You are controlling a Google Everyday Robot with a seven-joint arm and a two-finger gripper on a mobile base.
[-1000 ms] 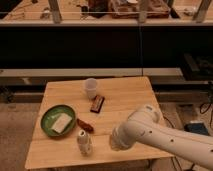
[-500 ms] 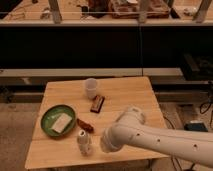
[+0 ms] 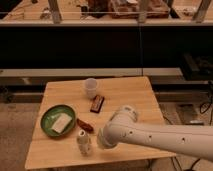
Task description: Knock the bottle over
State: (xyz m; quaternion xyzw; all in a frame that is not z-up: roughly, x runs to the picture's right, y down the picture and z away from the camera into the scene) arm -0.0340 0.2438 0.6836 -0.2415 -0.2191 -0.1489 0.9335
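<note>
The bottle (image 3: pixel 83 142) is small, pale and capped. It stands upright near the front edge of the wooden table (image 3: pixel 125 92), just right of the green bowl. My white arm reaches in from the right across the table's front. My gripper (image 3: pixel 101 138) is at the arm's end, right beside the bottle on its right. The arm hides the fingers.
A white capless cup (image 3: pixel 91 87) stands at the back middle. A dark snack bar (image 3: pixel 97 104) lies in front of it. A green bowl (image 3: pixel 58 120) holds a pale sponge-like block. A small red-brown item (image 3: pixel 84 124) lies between bowl and bottle. Dark shelving runs behind the table.
My arm has swept left along the table's front, bringing the gripper from the right of the table up close to the bottle. The bottle still stands.
</note>
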